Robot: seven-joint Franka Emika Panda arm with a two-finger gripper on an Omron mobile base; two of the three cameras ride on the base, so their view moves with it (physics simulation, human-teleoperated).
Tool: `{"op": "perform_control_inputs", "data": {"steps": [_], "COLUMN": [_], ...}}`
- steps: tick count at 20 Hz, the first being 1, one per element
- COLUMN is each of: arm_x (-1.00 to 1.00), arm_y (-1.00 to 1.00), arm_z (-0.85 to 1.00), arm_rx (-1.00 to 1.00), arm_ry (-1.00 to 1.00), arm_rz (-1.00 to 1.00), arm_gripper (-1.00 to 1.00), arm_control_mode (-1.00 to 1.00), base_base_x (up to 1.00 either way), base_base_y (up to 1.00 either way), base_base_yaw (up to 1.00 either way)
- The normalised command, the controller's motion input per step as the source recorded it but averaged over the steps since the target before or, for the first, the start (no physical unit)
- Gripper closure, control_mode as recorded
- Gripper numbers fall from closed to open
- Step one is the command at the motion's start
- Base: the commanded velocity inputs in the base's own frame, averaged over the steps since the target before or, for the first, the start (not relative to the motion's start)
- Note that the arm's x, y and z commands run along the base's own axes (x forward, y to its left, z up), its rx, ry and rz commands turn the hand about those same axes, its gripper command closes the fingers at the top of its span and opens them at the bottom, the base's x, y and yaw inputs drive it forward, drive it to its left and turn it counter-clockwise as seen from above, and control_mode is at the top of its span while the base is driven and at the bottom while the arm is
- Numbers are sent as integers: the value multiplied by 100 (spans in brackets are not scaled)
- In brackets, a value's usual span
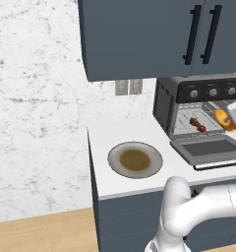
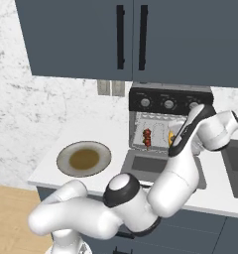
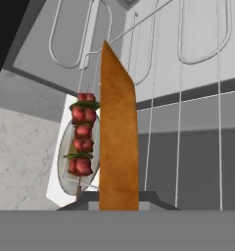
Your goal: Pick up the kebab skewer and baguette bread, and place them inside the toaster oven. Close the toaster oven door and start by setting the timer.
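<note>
One skewer point(image 3: 82, 142) beside claw-held baguette point(image 3: 118, 142).

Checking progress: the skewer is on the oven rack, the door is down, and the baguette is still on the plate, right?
Not quite. The baguette bread is in the pincer at the toaster oven opening, as the left base view shows. The plate holds no bread.

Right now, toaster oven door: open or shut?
Open. The toaster oven door lies dropped flat in front of the toaster oven, with the kebab skewer on the rack inside.
</note>
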Motion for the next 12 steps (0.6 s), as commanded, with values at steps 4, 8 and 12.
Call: {"op": "perform_control_inputs", "data": {"steps": [4, 8, 12], "arm_x": [19, 3, 12], "arm_y": [0, 1, 6], "arm_z": [-7, -25, -31], "arm_rx": [0, 0, 0], "arm_ry": [0, 0, 0], "arm_rz": [0, 0, -2], "arm_gripper": [100, 100, 100], "arm_control_mode": [-100, -100, -100], "base_base_x": [0, 0, 0], "base_base_y": [0, 0, 0], "base_base_yaw": [0, 0, 0]}}
